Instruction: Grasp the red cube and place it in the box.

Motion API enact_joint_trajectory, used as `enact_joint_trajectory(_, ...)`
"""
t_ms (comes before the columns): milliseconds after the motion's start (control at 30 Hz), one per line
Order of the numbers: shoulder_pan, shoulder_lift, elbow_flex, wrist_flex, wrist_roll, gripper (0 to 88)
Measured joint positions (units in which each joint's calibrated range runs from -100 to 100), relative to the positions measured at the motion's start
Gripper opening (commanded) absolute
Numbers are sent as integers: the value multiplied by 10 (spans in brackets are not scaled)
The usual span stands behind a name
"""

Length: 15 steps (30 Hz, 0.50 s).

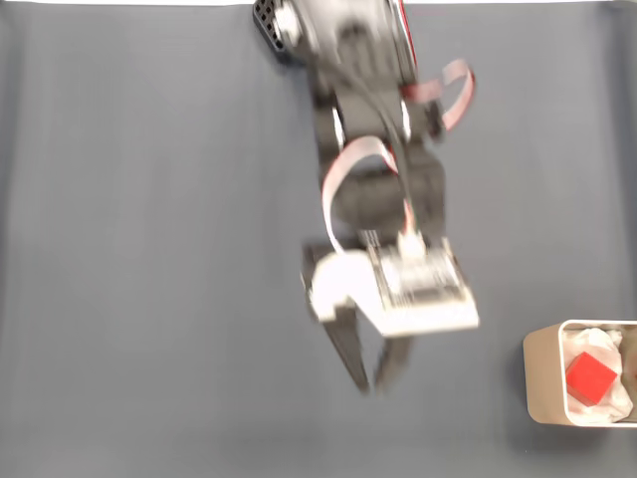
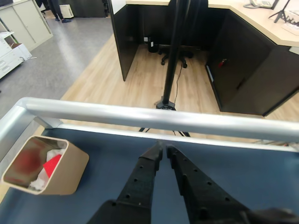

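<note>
Red cube (image 1: pixel 590 378), small, matte and sharp-edged, lies inside the beige-grey rectangular box (image 1: pixel 542 376) with rounded corners and thin walls, resting on white lumpy padding (image 1: pixel 597 342). In the fixed view the box stands at the lower right edge of the dark blue-grey table surface (image 1: pixel 149 249), partly cut off by the picture's border. The cube sits turned on the padding, one corner pointing toward the bottom of the picture, so its top face reads as a diamond; being a cube, it has no long axis. The box's open side faces up.

The black two-finger gripper (image 1: pixel 375 383) hangs over bare table to the left of the box in the fixed view, well apart from it and touching neither box nor cube. Its fingers point toward the bottom edge of that picture. They are drawn close together, with only a narrow gap at the tips, and nothing lies between them. The arm is motion-blurred there.

In the wrist view the gripper (image 2: pixel 163 150) rises from the bottom edge, its perforated black fingers (image 2: pixel 142 177) nearly meeting at the tips. The box (image 2: pixel 70 175) stands to the lower left, tilted in perspective, with a sliver of the cube (image 2: pixel 52 165) visible above the padding (image 2: pixel 39 179). A silver metal rail (image 2: pixel 187 120) borders the table's far edge; beyond it lie a wooden floor (image 2: pixel 140 79) and dark office desks (image 2: pixel 252 70).
</note>
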Motion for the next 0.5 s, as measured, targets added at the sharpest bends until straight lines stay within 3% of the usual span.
enact_joint_trajectory(500, 2, -663, 728, 12, -7, 0)
